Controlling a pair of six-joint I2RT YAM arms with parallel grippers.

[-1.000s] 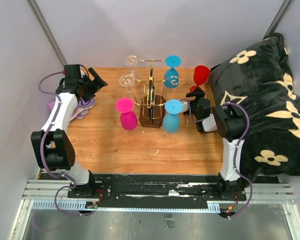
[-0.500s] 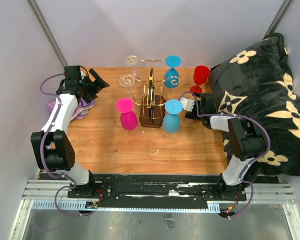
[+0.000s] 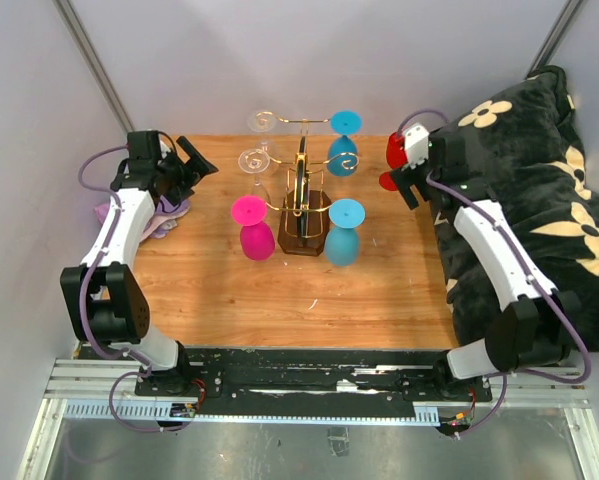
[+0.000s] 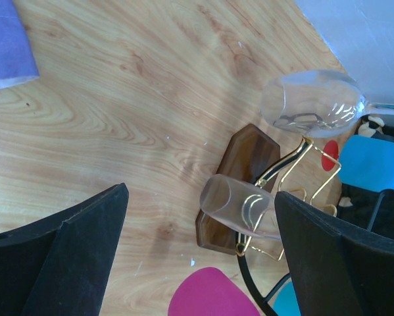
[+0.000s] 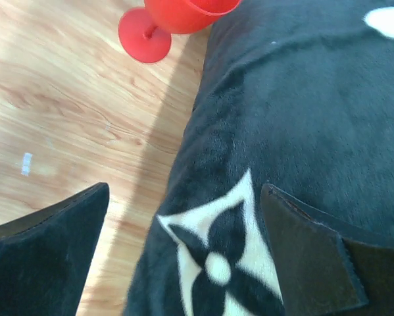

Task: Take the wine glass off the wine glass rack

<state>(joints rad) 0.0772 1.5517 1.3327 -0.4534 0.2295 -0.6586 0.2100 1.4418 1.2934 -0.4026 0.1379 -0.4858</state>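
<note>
Top external view shows the red stemmed wine glass [image 3: 397, 150] standing alone on the wooden bench [image 3: 379, 290], just ahead of the right fingers [image 5: 52, 257], spread wide and empty. It seems off the gold wire rack with a dark wooden base [image 3: 304, 238], which sits ahead of the spread left fingers [image 4: 65, 263].

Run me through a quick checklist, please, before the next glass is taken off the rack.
1. Left gripper open, empty: ok.
2. Right gripper open, nothing between its fingers: ok.
3. Red glass standing on the table, off the rack: ok.
4. Rack standing upright: ok.
5. Clear glass hanging ahead of the left gripper: ok.
6. How firmly that glass sits on the rack: cannot tell.
</note>
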